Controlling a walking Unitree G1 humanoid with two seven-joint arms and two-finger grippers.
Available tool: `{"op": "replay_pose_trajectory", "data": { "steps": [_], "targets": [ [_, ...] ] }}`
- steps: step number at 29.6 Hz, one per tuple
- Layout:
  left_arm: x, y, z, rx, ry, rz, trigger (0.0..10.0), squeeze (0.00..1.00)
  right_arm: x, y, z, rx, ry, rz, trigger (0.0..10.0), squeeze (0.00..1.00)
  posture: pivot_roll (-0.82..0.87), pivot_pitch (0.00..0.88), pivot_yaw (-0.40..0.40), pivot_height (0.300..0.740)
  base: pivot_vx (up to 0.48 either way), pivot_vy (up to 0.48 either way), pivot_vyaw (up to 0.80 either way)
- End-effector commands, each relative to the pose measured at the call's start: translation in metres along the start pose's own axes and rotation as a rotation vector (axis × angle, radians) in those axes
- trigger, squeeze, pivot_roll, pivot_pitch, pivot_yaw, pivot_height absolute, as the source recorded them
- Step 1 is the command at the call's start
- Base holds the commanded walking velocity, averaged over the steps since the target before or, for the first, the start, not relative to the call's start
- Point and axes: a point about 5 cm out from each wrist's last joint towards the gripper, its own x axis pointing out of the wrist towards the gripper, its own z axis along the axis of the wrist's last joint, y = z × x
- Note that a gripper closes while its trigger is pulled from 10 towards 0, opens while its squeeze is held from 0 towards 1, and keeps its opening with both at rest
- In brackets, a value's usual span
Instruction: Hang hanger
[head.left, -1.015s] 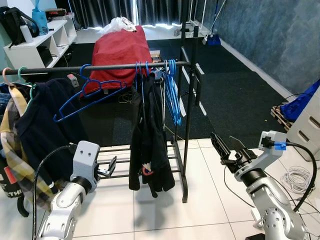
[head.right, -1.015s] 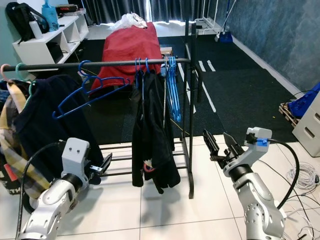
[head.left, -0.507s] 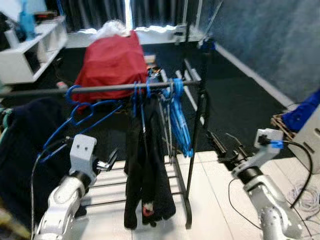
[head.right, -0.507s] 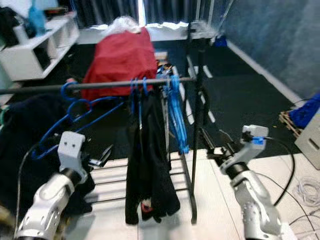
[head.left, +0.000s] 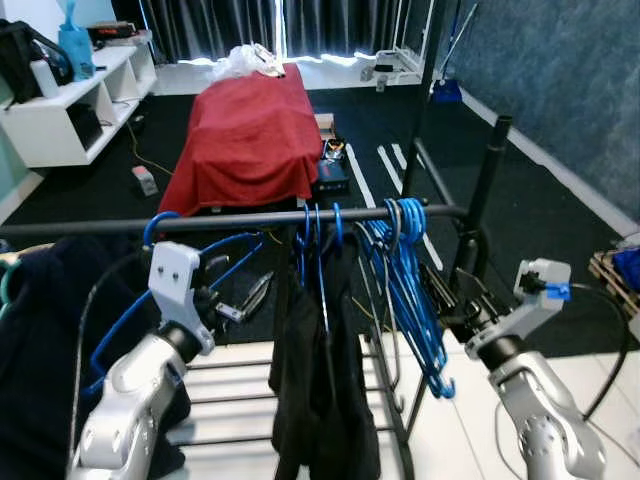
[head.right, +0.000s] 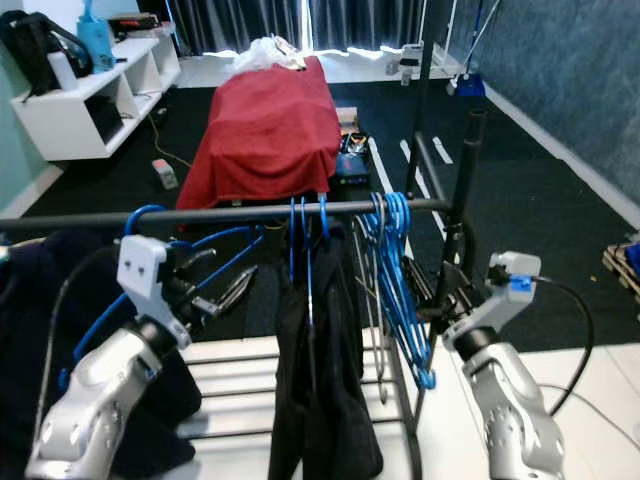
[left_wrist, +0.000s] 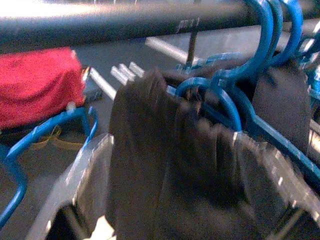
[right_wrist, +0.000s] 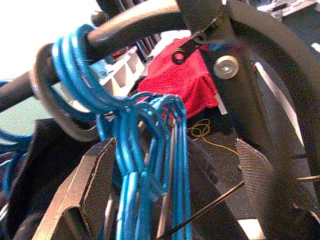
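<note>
Both pairs of jaws stand apart and hold nothing: the left gripper (head.left: 245, 298) is raised just under the rail (head.left: 250, 219), its fingers spread around the dark garment (left_wrist: 165, 165) that hangs in the middle, while the right gripper (right_wrist: 175, 200) is beside the upright post (head.left: 480, 190) at the rail's right end, its fingers open on either side of the bunch of blue hangers (head.left: 405, 280). Those bare hangers are already hooked over the rail, crowded together near its right end, their frames dropping straight down and edge-on to the right gripper. One more blue hanger (head.left: 165, 270) hangs askew toward the rail's left part, hook over the bar and body slanting down to the robot's left, behind the left arm; it lies closest to the left gripper, slightly to its left and above. Judging by this, no hanger is in hand, so the hanging may be finished, or a hanger has yet to be fetched. If the bunch is the target, the right arm is the nearer one, and the hangers lie directly ahead of its fingers with their long side vertical. A bed with a red cover (head.left: 245, 125) stands beyond the rack, and white shelves (head.left: 60, 90) line the far left wall.
</note>
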Motion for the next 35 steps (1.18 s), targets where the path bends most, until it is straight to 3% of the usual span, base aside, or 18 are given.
{"op": "replay_pose_trajectory", "data": {
  "steps": [1, 8, 9, 14, 20, 21, 23, 24, 27, 28, 30, 31, 35],
  "targets": [
    [-0.008, -0.007, -0.011, -0.033, 0.058, -0.025, 10.0, 0.00, -0.001, 0.000, -0.001, 0.004, 0.003, -0.003, 10.0, 0.00, -0.08, 0.006, 0.029, 0.740, 0.000, 0.000, 0.00],
    [-0.013, -0.015, -0.016, -0.057, 0.095, -0.059, 10.0, 0.00, -0.001, 0.000, -0.001, 0.005, 0.002, -0.004, 10.0, 0.00, -0.08, 0.006, 0.029, 0.740, 0.000, 0.000, 0.00],
    [-0.017, -0.025, -0.021, -0.082, 0.137, -0.105, 10.0, 0.00, -0.001, 0.000, -0.001, 0.006, 0.004, -0.006, 10.0, 0.00, -0.07, 0.009, 0.033, 0.740, 0.000, 0.000, 0.00],
    [-0.021, -0.038, -0.028, -0.104, 0.189, -0.148, 10.0, 0.00, 0.000, 0.000, -0.003, -0.002, 0.023, -0.006, 10.0, 0.00, -0.07, 0.007, 0.037, 0.740, 0.000, 0.000, -0.16],
    [-0.020, -0.041, -0.031, -0.105, 0.212, -0.138, 10.0, 0.00, 0.001, 0.000, -0.004, -0.001, 0.021, -0.007, 10.0, 0.00, -0.07, 0.001, 0.050, 0.740, 0.000, 0.000, -0.39],
    [-0.016, -0.041, -0.035, -0.091, 0.224, -0.085, 10.0, 0.00, 0.002, 0.002, -0.004, 0.005, 0.013, -0.006, 10.0, 0.00, -0.05, 0.001, 0.056, 0.740, 0.000, 0.000, 0.00],
    [-0.016, -0.041, -0.035, -0.091, 0.224, -0.085, 10.0, 0.00, 0.002, 0.002, -0.004, 0.005, 0.013, -0.006, 10.0, 0.00, -0.05, 0.001, 0.056, 0.740, 0.000, 0.000, 0.00],
    [-0.014, -0.037, -0.037, -0.080, 0.233, -0.019, 10.0, 0.00, 0.001, 0.004, -0.005, 0.018, 0.010, 0.008, 10.0, 0.00, -0.04, 0.002, 0.055, 0.740, 0.000, 0.000, 0.00],
    [-0.014, -0.037, -0.037, -0.080, 0.233, -0.019, 10.0, 0.00, 0.001, 0.004, -0.005, 0.018, 0.010, 0.008, 10.0, 0.00, -0.04, 0.002, 0.055, 0.740, 0.000, 0.000, 0.00],
    [-0.016, -0.028, -0.041, -0.041, 0.240, 0.071, 10.0, 0.00, -0.002, 0.009, -0.009, 0.029, 0.032, 0.047, 10.0, 0.00, -0.01, 0.003, 0.038, 0.740, 0.000, 0.000, 0.00],
    [-0.016, -0.028, -0.041, -0.041, 0.240, 0.071, 10.0, 0.00, -0.002, 0.009, -0.009, 0.029, 0.032, 0.047, 10.0, 0.00, -0.01, 0.003, 0.038, 0.740, 0.000, 0.000, 0.00],
    [-0.021, -0.019, -0.043, -0.011, 0.240, 0.159, 10.0, 0.00, -0.007, 0.016, -0.014, 0.035, 0.071, 0.095, 10.0, 0.00, 0.01, 0.005, 0.027, 0.740, 0.000, 0.000, 0.00],
    [-0.027, -0.011, -0.045, 0.013, 0.235, 0.248, 10.0, 0.00, -0.017, 0.031, -0.026, 0.076, 0.169, 0.214, 10.0, 0.00, 0.02, 0.005, -0.002, 0.740, 0.000, 0.000, 0.00]
  ]
}}
